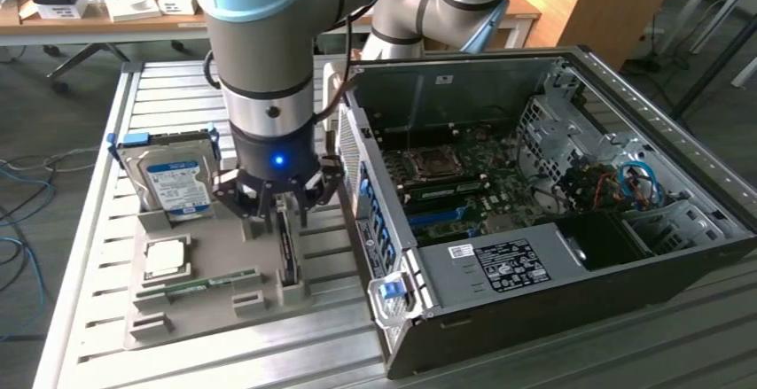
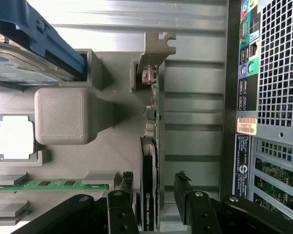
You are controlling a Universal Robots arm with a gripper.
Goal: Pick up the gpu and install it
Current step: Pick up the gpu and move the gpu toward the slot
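Note:
The gpu [image 1: 285, 252] is a thin black card standing edge-on in a slot of the grey holder tray [image 1: 213, 305]. In the wrist view the gpu [image 2: 149, 195] runs lengthwise, with its light grey bracket [image 2: 156, 46] at the far end. My gripper [image 1: 279, 210] hangs directly over the card, low above the tray. It is open [image 2: 155, 178], with one black finger [image 2: 127, 195] on each side of the card's edge and a small gap on both sides. Nothing is held.
The open computer case [image 1: 533, 185] lies close on the exterior view's right, its rear port panel [image 2: 246, 97] just beside the tray. The tray also holds a blue-framed hard drive [image 1: 177, 181], a processor [image 1: 166, 256] and a green memory stick [image 1: 195, 284]. A slatted metal table [image 1: 95, 229] carries everything.

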